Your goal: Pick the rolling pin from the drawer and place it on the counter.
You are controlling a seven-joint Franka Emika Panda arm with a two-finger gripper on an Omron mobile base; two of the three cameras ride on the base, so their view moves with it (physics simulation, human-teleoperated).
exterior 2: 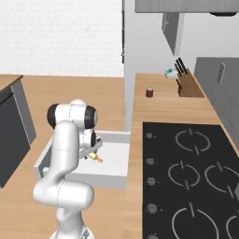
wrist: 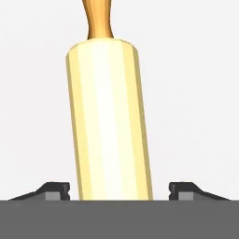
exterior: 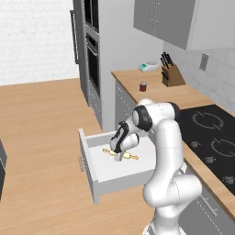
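The rolling pin (exterior: pixel 130 156), pale yellow with orange-brown knobs, lies flat on the floor of the pulled-out white drawer (exterior: pixel 108 170). My gripper (exterior: pixel 119 155) reaches down into the drawer over the pin's middle. In the hand view the pin (wrist: pixel 109 121) runs up between my two fingertips (wrist: pixel 57 189), with a small gap on each side, so the gripper (wrist: pixel 120 189) is open around it. From the right base view, one knob of the pin (exterior 2: pixel 97 159) pokes out beside the gripper (exterior 2: pixel 89 156) inside the drawer (exterior 2: pixel 116 154). The wooden counter (exterior: pixel 183 94) runs behind.
A black cooktop (exterior: pixel 209 133) is set in the counter to the right. A red can (exterior: pixel 142 86), a knife block (exterior: pixel 172 75) and a small white-green device (exterior: pixel 148 67) stand farther back. A tall oven cabinet (exterior: pixel 92 59) rises beyond the drawer.
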